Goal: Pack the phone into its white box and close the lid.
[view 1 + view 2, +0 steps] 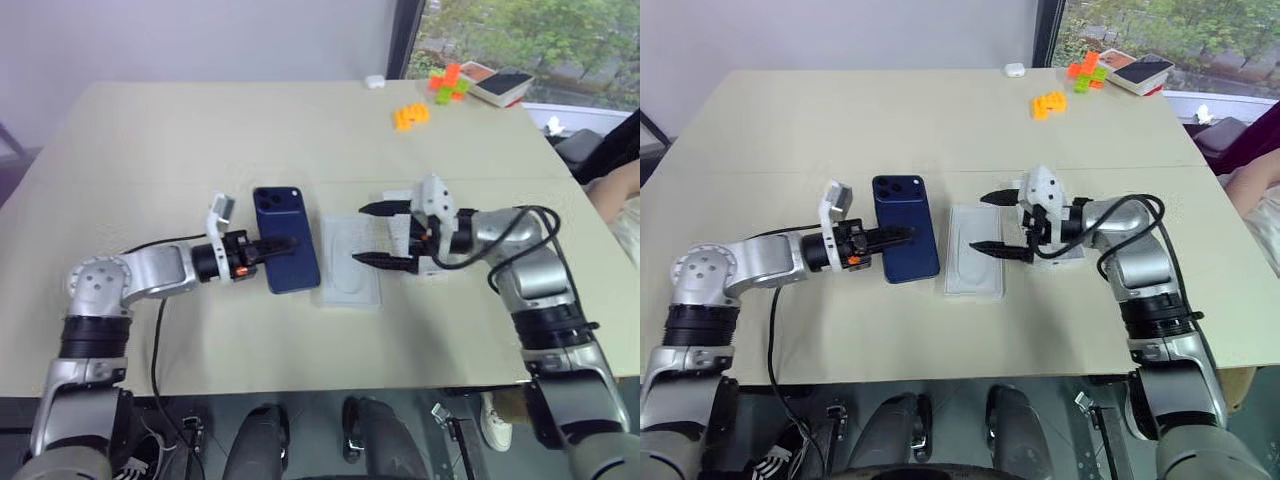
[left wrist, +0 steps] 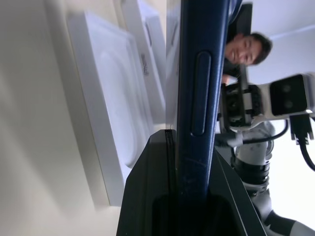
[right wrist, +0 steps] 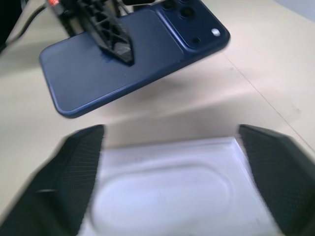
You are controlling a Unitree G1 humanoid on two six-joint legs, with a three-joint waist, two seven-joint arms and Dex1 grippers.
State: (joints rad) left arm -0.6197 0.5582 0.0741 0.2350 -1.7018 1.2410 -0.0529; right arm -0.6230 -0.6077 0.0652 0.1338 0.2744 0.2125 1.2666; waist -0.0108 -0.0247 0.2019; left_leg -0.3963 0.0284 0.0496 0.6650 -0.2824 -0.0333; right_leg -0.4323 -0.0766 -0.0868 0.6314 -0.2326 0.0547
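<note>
My left fingers (image 1: 268,248) pinch the slim, glossy dark navy-blue phone (image 1: 286,252) by its long edge and hold it clear of the beige bench (image 1: 200,140), back face and camera cluster upward. Just right of the phone, the open white box base with an oval recess (image 1: 349,262) lies on the bench. Right of that, my right fingers (image 1: 378,235) are spread wide and empty, pointing across the box base toward the phone. Orange and green blocks (image 1: 428,98) sit well apart at the far right edge.
</note>
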